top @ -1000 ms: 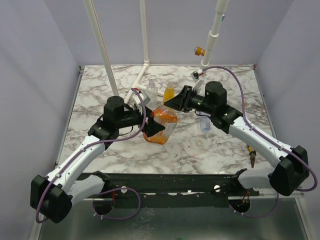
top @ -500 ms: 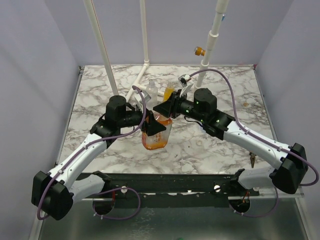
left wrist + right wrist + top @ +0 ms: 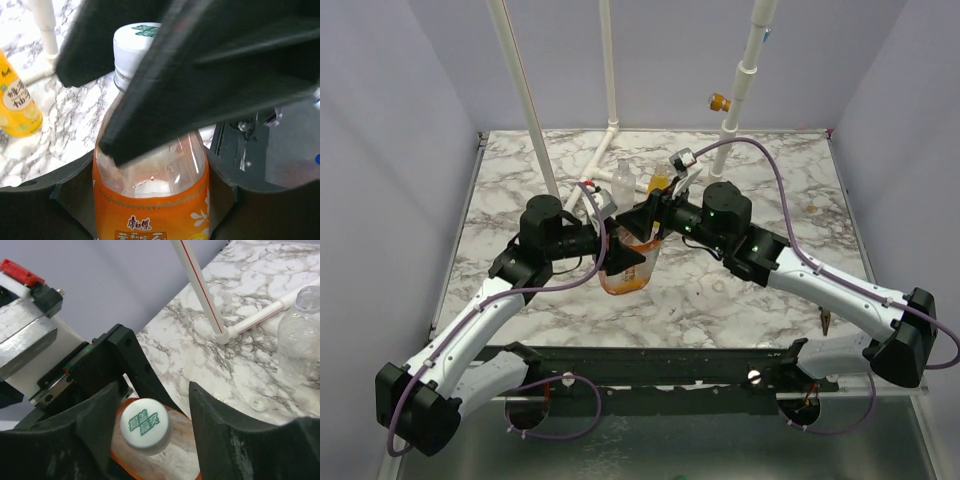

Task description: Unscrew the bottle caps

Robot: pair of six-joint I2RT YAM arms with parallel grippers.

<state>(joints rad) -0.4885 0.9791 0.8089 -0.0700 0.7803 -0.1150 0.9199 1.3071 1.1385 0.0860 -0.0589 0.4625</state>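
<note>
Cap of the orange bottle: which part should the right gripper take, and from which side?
Take the cap by its round side wall, end-on along the neck, one finger each side. The left gripper holds the bottle by its body, leaving the cap free; the open right gripper flanks it.

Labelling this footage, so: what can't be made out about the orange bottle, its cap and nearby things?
Top view: the right gripper hides the cap.
Left wrist view: a finger of the right gripper covers the orange bottle's neck; cap looseness unreadable.
Right wrist view: the clear bottle is cut off by the frame edge; the small round piece beside it is too small to identify.
</note>
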